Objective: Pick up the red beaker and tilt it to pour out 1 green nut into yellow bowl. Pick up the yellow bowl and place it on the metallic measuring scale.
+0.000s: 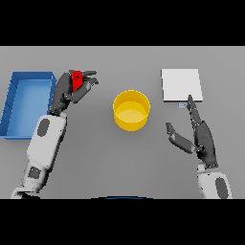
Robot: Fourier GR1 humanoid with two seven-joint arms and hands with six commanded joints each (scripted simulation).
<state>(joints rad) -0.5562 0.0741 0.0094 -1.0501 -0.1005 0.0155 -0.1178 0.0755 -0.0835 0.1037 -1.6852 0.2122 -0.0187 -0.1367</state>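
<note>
My left hand point(72, 90) is at the upper left of the table, its fingers curled round the red beaker point(76, 80), which shows between thumb and fingers. The yellow bowl point(131, 110) stands upright in the middle, to the right of that hand and apart from it; I see no nut inside it. A flat metallic measuring scale point(181, 84) lies at the upper right. My right hand point(201, 136) rests open below the scale, its straight fingers pointing up toward the scale's lower edge.
A blue bin point(13, 103) sits at the far left, right beside my left forearm.
</note>
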